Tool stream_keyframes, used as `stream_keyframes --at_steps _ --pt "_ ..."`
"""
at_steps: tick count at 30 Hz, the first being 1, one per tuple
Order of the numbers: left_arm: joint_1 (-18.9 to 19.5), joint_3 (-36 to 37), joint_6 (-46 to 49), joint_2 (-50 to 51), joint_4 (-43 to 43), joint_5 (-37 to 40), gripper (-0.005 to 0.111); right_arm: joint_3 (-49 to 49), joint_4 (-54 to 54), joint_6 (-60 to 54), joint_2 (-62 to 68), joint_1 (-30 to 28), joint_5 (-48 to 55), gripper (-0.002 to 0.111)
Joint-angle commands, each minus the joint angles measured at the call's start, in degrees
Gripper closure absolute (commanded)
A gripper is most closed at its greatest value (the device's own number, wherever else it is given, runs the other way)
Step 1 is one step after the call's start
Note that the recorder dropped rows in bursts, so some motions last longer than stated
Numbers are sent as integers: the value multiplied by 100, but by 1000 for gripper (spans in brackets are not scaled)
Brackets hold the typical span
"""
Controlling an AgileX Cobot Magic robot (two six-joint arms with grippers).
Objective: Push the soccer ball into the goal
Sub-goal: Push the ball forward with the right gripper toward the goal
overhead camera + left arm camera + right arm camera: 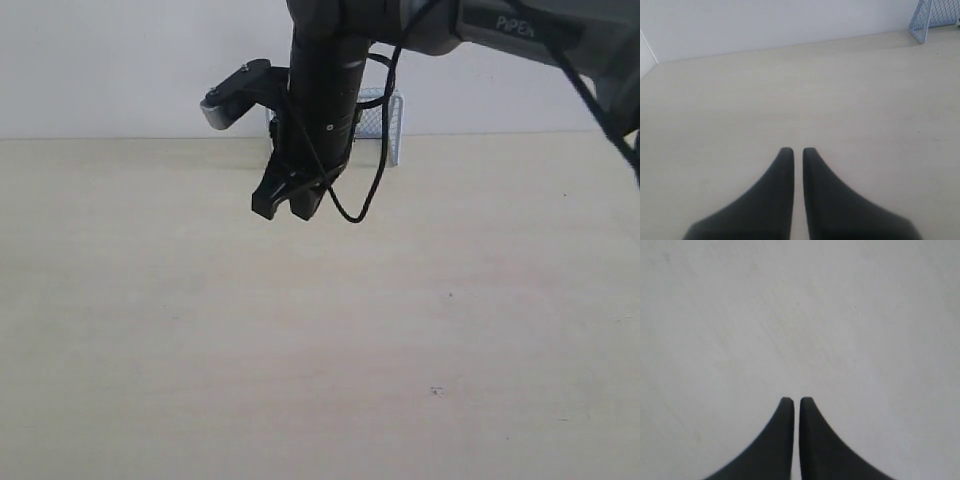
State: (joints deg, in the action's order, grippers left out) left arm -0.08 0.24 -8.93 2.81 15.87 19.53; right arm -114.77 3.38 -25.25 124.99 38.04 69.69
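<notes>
The goal [388,122], a pale blue frame with mesh net, stands at the table's far edge against the wall, half hidden behind the black right arm. It also shows in a corner of the left wrist view, where the goal [929,15] is far from the left gripper [794,150]. That gripper is shut, empty, over bare table. My right gripper [288,207] hangs pointing down just in front of the goal, a little left of its middle. In its own wrist view the right gripper [792,400] is shut with nothing in it. The soccer ball shows in no view.
The pale wooden table [320,340] stretches wide in front of the goal. A white wall [120,60] closes the far side. A loose black cable [372,190] loops from the right arm beside the gripper. The left arm is outside the exterior view.
</notes>
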Motion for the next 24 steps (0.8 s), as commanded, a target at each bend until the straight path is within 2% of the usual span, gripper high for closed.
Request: stream_keyframes --at_steps 1,7,17,24 --pt "-45 -24 -53 31 2 -19 100 646 -139 12 -462 -26 27 108" --pt "-45 -24 -53 31 2 -19 100 1269 -127 50 -936 -26 27 108" --pt "-45 -24 -53 31 2 -19 100 1762 -114 148 -1820 -26 27 108" --pt "-45 -24 -53 31 2 -19 100 2108 -615 399 -2288 -39 27 108"
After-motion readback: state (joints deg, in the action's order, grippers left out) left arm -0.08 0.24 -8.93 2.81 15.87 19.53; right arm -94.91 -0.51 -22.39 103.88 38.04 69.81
